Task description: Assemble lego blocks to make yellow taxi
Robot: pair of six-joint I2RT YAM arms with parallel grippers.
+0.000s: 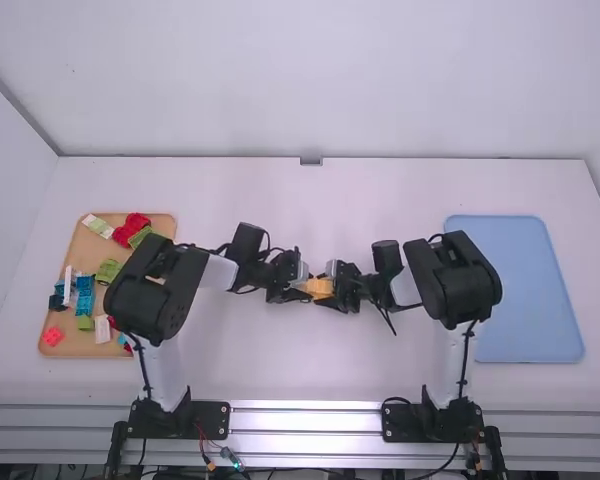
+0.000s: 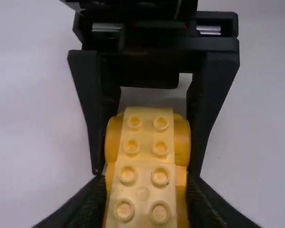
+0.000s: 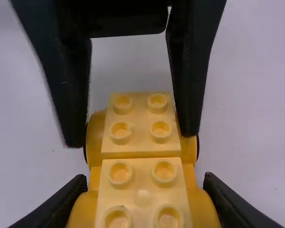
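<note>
A gripper could pass over the smooth white table [image 1: 310, 195] beyond both arms, or nearer, between their bases. In the middle, the left gripper [image 1: 302, 290] and the right gripper [image 1: 334, 290] block both ends of the studded yellow block assembly [image 1: 321, 288]. Black-and-white arms stand before part of the tan tray [image 1: 80, 250] and the flat blue tray [image 1: 530, 290].

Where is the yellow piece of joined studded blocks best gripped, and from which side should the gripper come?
I would squeeze the yellow piece across its two opposite flanks, coming from one end along its length. Its rounded side parts bulge outward there, within the jaws' reach, while the raised studs probably make the top a poorer hold.
</note>
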